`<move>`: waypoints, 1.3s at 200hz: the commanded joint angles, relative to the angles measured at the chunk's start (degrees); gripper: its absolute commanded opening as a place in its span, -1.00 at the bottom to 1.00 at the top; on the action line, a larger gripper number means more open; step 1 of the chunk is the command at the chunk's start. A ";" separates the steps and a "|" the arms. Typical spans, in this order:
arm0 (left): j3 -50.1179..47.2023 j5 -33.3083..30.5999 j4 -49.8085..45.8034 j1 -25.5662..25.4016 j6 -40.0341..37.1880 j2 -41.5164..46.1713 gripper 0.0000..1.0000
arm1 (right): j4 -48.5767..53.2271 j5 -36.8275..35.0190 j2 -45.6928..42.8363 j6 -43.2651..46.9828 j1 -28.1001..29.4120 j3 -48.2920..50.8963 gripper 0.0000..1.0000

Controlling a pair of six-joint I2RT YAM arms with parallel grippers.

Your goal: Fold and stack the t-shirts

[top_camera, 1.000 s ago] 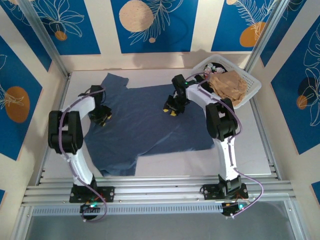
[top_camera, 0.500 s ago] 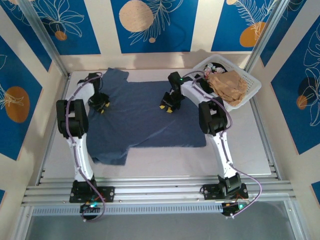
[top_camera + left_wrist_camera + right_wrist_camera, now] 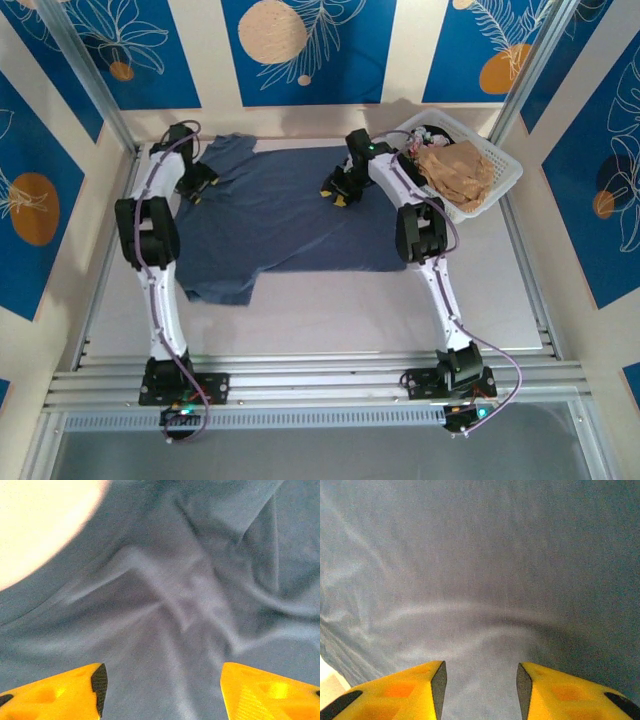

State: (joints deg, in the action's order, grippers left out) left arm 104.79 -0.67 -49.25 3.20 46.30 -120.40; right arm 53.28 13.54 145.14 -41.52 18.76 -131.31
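Beneath both sets of jaws lies the slate-blue t-shirt (image 3: 290, 225), spread flat on the table (image 3: 480, 300). The left jaws stand wide over wrinkled cloth by its far-left sleeve (pale table shows just beyond). The right jaws stand parted over smoother cloth near its far edge, gripping nothing. Right of them, a white lattice basket (image 3: 497, 196) holds a crumpled tan garment (image 3: 455, 170).

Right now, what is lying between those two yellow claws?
Just the slate-blue t-shirt. In the top view its spread fabric covers the whole stretch from the left gripper to the right gripper, with nothing else lying on it there.
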 commanded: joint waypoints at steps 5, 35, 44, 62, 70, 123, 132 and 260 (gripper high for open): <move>-18.40 -2.44 -3.12 1.04 -0.25 19.16 0.18 | -5.10 -0.92 -16.23 -1.92 1.24 11.00 -0.08; -39.44 1.80 -1.88 3.39 0.60 31.62 0.12 | -12.06 0.89 -29.68 -4.13 2.29 30.09 -0.06; -43.34 2.31 -1.66 4.10 0.45 34.10 0.08 | -14.17 1.61 -33.45 -4.36 2.43 36.04 -0.05; -49.49 5.39 0.22 5.28 1.05 37.36 0.04 | -15.37 2.82 -39.73 -3.87 2.28 45.71 -0.05; -51.05 5.70 0.59 5.34 1.03 37.88 0.00 | -15.70 3.07 -42.32 -3.42 2.01 49.72 -0.05; -58.52 5.51 5.14 5.80 1.37 39.01 -0.14 | -16.63 2.47 -55.72 -3.07 -2.33 69.08 -0.05; -58.61 5.25 5.69 5.87 1.51 38.77 -0.17 | -16.59 2.37 -56.78 -2.92 -3.09 70.52 -0.06; -59.44 5.68 9.57 5.82 1.83 38.92 -0.73 | -14.62 -1.10 -58.32 -2.17 -6.93 73.65 -0.12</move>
State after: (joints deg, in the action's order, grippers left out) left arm 46.13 4.21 -38.33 8.40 48.25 -83.07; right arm 36.86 14.22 87.57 -44.64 13.02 -58.26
